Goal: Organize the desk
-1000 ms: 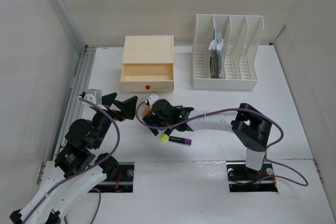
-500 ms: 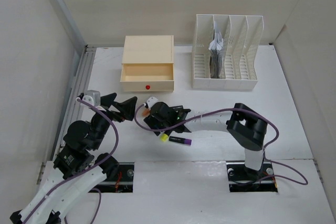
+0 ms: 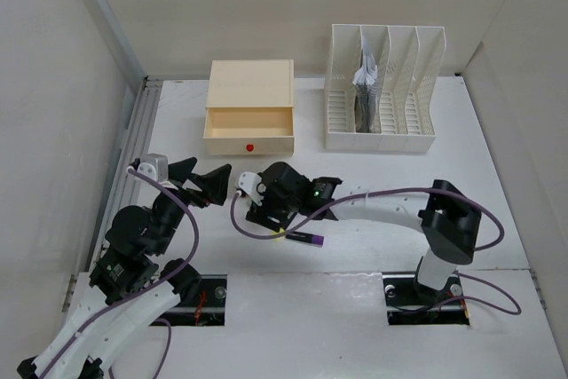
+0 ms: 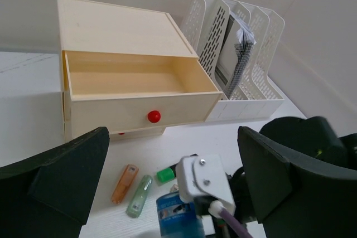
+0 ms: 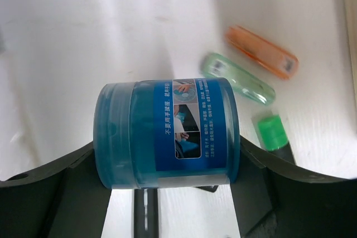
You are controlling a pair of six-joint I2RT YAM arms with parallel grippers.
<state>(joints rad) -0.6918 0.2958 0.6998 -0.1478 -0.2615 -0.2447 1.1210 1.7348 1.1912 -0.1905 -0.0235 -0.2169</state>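
The desk (image 3: pixel 497 175) is a white tabletop with two dark cutouts at its near edge. My right gripper (image 3: pixel 266 203) is at mid-left of the desk. In the right wrist view it (image 5: pixel 167 163) is shut on a blue translucent jar (image 5: pixel 167 132) with a blue label, held on its side just above the desk. My left gripper (image 3: pixel 202 181) is open and empty just left of it. In the left wrist view the jar (image 4: pixel 178 215) sits between my spread left fingers (image 4: pixel 61 176), under the right wrist.
A cream drawer box (image 3: pixel 249 109) with its top drawer open stands at the back. A white file rack (image 3: pixel 382 90) holding papers is right of it. An orange stick (image 5: pixel 261 58), a pale green stick (image 5: pixel 237 78) and a green-capped marker (image 5: pixel 271 132) lie by the jar. A purple marker (image 3: pixel 304 238) lies nearer.
My right wrist has turned and risen slightly, partly covering another marker's yellow end; its elbow swung right. The left arm has barely moved.
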